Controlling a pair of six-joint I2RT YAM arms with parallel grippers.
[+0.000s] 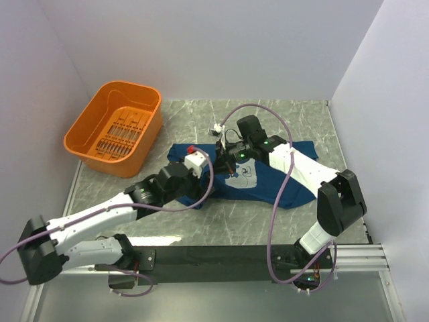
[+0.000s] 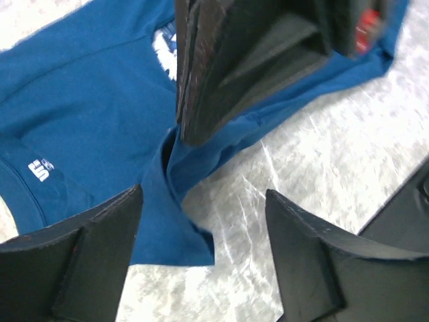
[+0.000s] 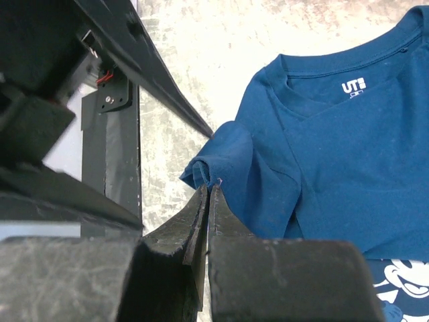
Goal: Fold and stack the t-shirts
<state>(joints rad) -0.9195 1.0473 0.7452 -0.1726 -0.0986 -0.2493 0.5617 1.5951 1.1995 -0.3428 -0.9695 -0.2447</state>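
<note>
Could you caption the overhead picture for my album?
Left gripper and right gripper meet over a blue t-shirt, orange basket nearby on the table.

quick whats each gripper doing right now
left gripper: open, nothing between its fingers
right gripper: shut, pinching a bunched edge of the t-shirt

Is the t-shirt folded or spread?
Mostly spread: the t-shirt lies print up; only an edge is pinched in the right gripper's shut jaws.

Both arms reached inward. The left gripper (image 2: pixel 201 225) hovered, fingers (image 2: pixel 100 235) spread wide; the right gripper (image 3: pixel 208 191) was pinched shut on the t-shirt (image 3: pixel 348 154).
</note>
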